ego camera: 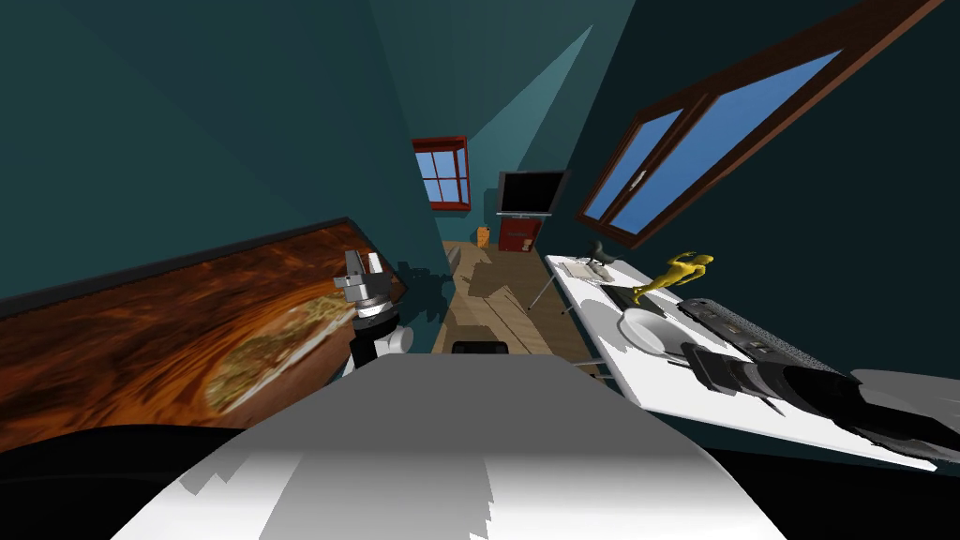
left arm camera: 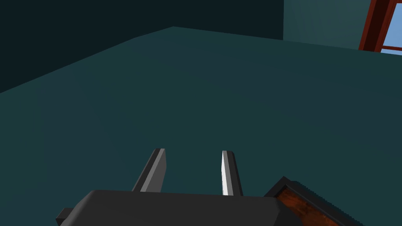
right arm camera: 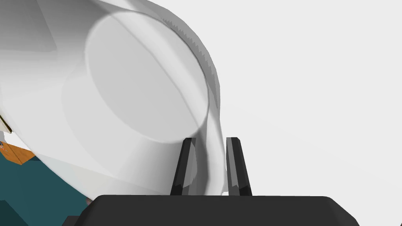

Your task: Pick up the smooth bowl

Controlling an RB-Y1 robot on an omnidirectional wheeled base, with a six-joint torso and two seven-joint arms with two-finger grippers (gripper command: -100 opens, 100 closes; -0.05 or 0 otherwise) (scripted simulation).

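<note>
We see one white bowl [right arm camera: 129,90], its rim apparently clamped in our right gripper [right arm camera: 211,139]; our left gripper [left arm camera: 193,151] stands apart.

The bowl [right arm camera: 117,98] is plain white shading to pale grey inside, and the table [ego camera: 661,384] under it is white as well. A figurine [ego camera: 677,273] on it is bright yellow. The walls [ego camera: 187,122] are dark teal. The big picture [ego camera: 141,347] swirls orange and brown around a greenish patch, edged in black. The far window [ego camera: 442,173] has a red frame and blue panes; the floor [ego camera: 487,300] is tan wood planks
</note>
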